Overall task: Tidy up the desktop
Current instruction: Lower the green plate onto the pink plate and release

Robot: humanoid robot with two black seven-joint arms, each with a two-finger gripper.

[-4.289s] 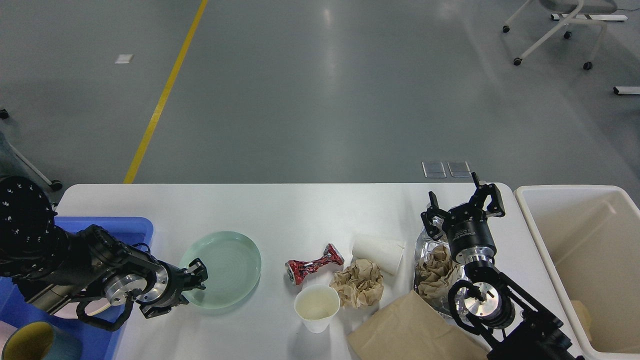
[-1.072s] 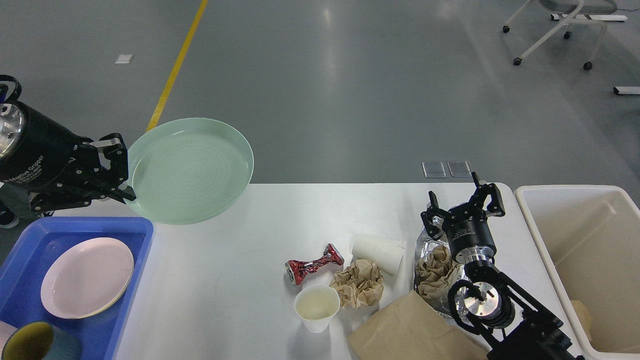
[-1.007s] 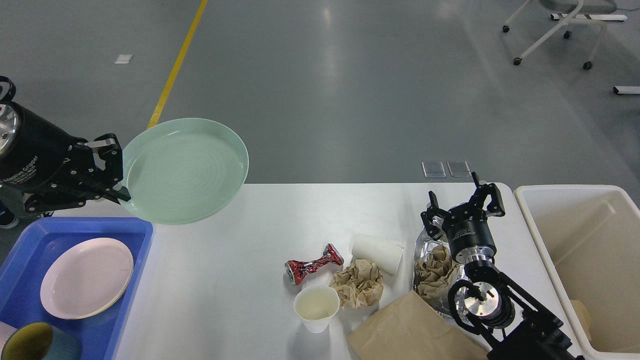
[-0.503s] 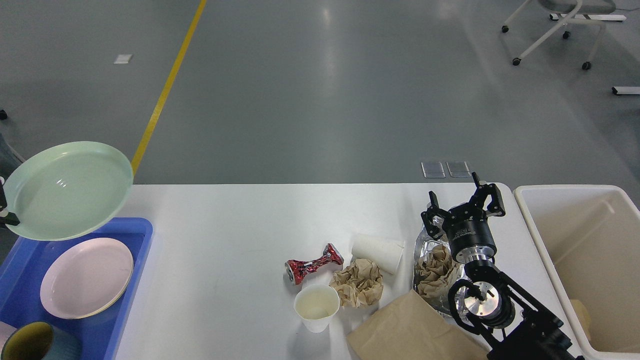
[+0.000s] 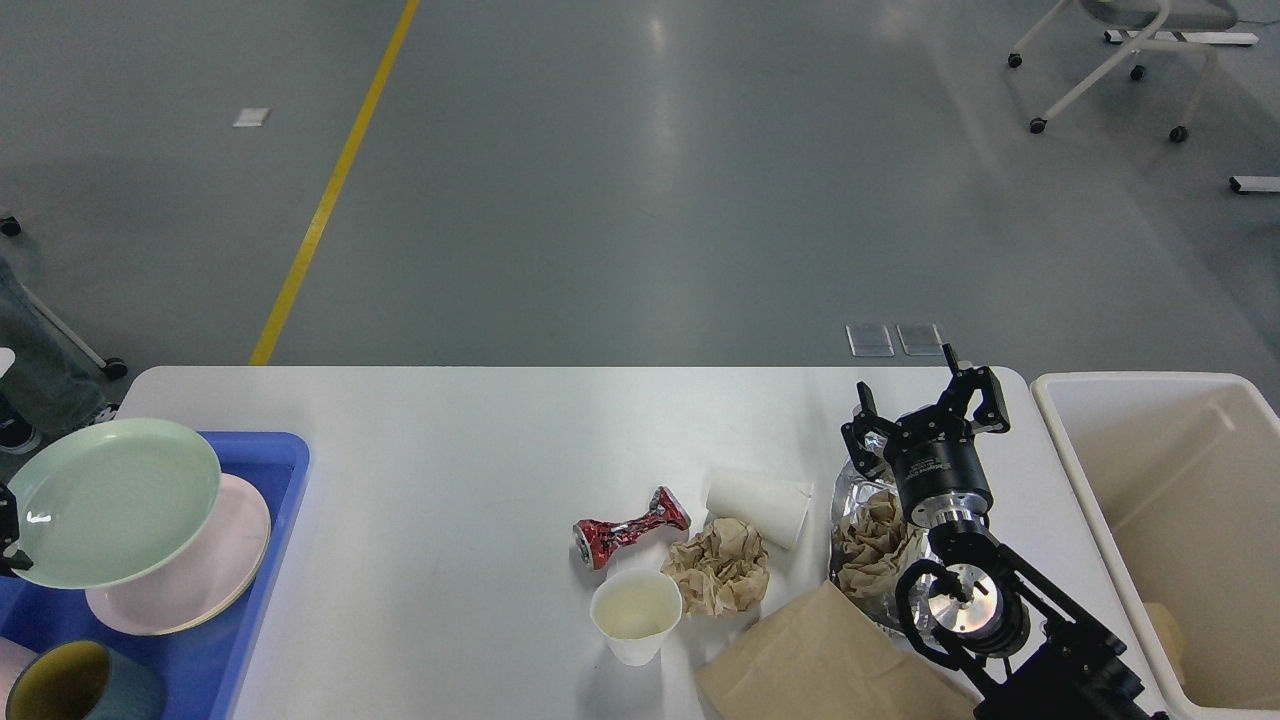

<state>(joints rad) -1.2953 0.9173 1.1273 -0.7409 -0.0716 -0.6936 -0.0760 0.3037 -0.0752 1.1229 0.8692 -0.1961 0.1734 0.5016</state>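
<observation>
With its left hand [image 5: 8, 530] barely showing at the frame edge, grip impossible to tell, and the right hand [image 5: 925, 412] spread empty above the white glossy counter [image 5: 450, 440], the pale green round plate [image 5: 110, 500] is risking clattering onto the pink plate [image 5: 200, 590].

Beyond the far edge of my work surface I see a wide grey floor [image 5: 640, 200]. It is smooth and a little shiny, and soft pale streaks of light reflect on it. A yellow line [image 5: 330, 190] runs across the floor at the left, slanting from the top towards me. Near this line lies a small white patch [image 5: 250, 117]. Two small metal plates [image 5: 892, 339] are set in the floor side by side. At the top right stands a white chair base [image 5: 1110, 60] on black wheels.
</observation>
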